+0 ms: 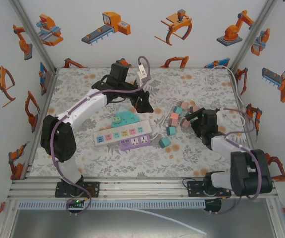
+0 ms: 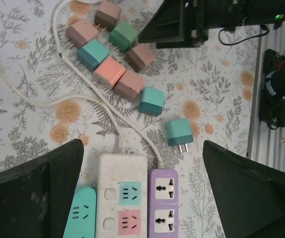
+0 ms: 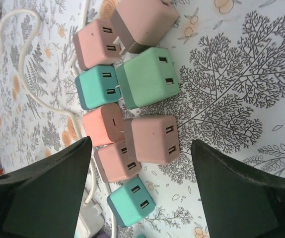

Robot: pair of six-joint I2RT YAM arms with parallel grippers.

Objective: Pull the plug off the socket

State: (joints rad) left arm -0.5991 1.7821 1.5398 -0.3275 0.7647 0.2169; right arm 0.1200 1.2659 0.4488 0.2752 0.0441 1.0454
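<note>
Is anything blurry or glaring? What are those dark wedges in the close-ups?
Top view: soft, even light, faint shadows, no glare. Left wrist view: the wedges are fingers of the left end effector, soft-edged; the white power strip is sharp. Right wrist view: likewise the right end effector; the plug cubes are crisp.

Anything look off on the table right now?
Nothing damaged. Loose plugs lie heaped together, and one teal plug lies alone near the purple strip, prongs exposed. The sockets seen from the left wrist are empty.
</note>
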